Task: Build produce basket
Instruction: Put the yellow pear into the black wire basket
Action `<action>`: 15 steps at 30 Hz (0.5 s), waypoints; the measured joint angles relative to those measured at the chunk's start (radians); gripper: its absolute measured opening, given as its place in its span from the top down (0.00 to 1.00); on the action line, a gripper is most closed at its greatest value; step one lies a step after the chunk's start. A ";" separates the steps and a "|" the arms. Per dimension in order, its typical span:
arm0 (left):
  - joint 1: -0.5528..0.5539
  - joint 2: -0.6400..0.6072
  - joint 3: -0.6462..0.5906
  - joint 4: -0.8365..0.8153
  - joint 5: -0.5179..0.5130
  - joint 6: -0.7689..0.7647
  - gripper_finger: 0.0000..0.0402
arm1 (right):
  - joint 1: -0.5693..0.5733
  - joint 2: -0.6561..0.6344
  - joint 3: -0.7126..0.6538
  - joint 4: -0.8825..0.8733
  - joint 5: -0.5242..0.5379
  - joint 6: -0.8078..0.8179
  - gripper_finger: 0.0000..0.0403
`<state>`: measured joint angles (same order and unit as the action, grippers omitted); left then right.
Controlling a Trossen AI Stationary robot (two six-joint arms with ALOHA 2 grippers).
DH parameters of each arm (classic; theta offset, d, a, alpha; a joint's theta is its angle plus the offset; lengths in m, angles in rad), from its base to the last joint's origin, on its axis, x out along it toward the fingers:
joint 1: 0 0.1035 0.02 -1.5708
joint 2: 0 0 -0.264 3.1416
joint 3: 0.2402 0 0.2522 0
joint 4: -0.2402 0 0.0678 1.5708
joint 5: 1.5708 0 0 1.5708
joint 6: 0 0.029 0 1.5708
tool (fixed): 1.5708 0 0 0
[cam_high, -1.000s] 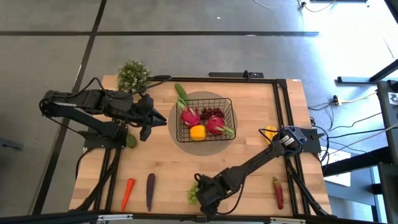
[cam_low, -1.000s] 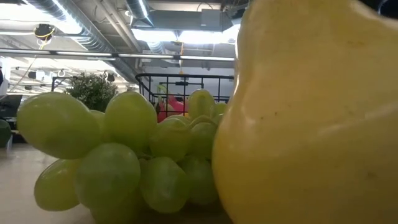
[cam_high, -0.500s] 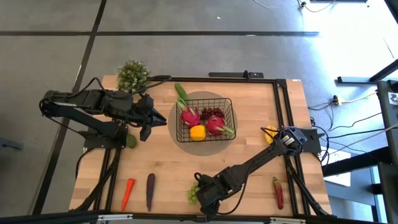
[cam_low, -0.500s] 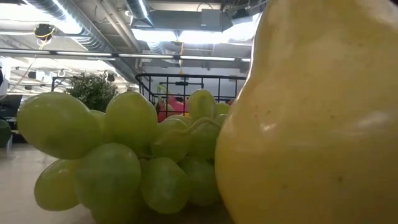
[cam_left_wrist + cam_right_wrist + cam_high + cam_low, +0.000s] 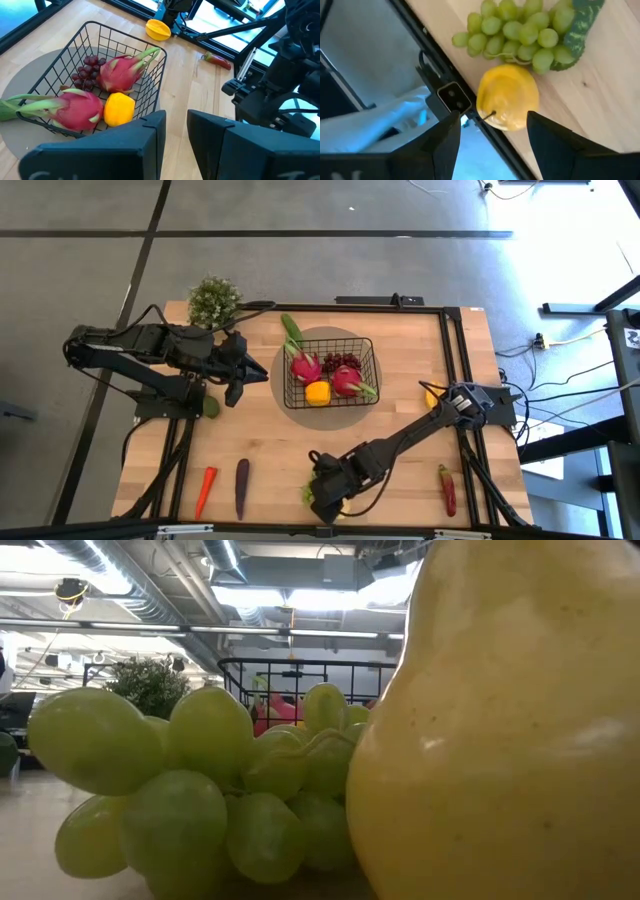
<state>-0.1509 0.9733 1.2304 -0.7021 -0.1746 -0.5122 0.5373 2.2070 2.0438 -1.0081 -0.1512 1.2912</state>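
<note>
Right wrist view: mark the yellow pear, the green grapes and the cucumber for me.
yellow pear (image 5: 508, 97), right wrist view, middle of its body.
green grapes (image 5: 512, 29), right wrist view, centre of the bunch.
cucumber (image 5: 578, 32), right wrist view, its dark green side.

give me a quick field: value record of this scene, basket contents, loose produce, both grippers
basket: black wire, on a grey mat, table centre
in basket: two dragon fruits, purple grapes, yellow pepper
loose on table: carrot, eggplant, red chili, green grapes, cucumber, yellow pear
right gripper: open, over the yellow pear at the near table edge, next to the green grapes
left gripper: waiting left of the basket, fingers slightly apart, nothing between them
potted plant: far left corner
</note>
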 joint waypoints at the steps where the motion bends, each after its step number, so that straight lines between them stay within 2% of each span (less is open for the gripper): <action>1: 0.000 0.000 0.000 0.000 0.000 0.000 0.83 | -0.002 0.000 0.000 0.008 -0.006 0.027 0.46; 9: 0.000 0.000 0.000 0.000 0.000 0.000 0.83 | -0.010 0.007 -0.005 0.033 -0.081 0.171 0.46; 15: 0.000 0.000 0.000 0.000 0.000 0.000 0.83 | -0.012 0.008 -0.019 0.031 -0.081 0.177 0.47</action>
<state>-0.1509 0.9733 1.2304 -0.7025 -0.1747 -0.5125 0.5255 2.2147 2.0243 -0.9766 -0.2321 1.4679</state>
